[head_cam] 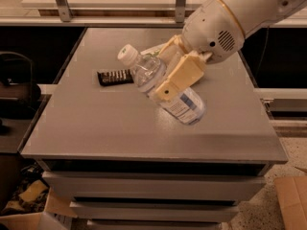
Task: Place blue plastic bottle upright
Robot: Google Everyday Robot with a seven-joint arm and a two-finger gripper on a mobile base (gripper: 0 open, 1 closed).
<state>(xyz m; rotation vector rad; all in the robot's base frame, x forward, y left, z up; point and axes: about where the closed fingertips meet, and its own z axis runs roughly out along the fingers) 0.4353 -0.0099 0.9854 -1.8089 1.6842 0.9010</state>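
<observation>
The step in hand is the righting itself: the clear, bluish-tinted plastic water bottle (184,105) is sitting in the grasp at a slant, neither lying flat nor standing. Its white screw cap (128,53) is pointing up and to the left, while its labelled lower end is hanging low over the flat grey metal table (110,123) near the middle of the top. Whether the base is touching the surface or hovering just above it cannot be told from this view.

The cream-coloured two-finger gripper (168,78) is clamping the bottle around its middle, one finger lying across the near side of the body and the other reaching behind it – so the jaws are closed on the bottle. The white, rounded arm housing (225,23) is coming in from the upper right, angled down and leftwards, with the wrist rolled so that the fingers are lying across the bottle's slant.

By my judgement the next move is calling for more wrist rotation – bringing the cap directly over the base – and then a gentle lowering until the base is resting flat before the fingers let go. Releasing at this tilt would probably let the bottle topple or roll.

Just beyond the cap, a dark rectangular remote-like object (114,77) is lying on the table, and a pale greenish packet (152,50) is showing behind the bottle's neck; both are close enough to matter when the bottle is being set down.
</observation>
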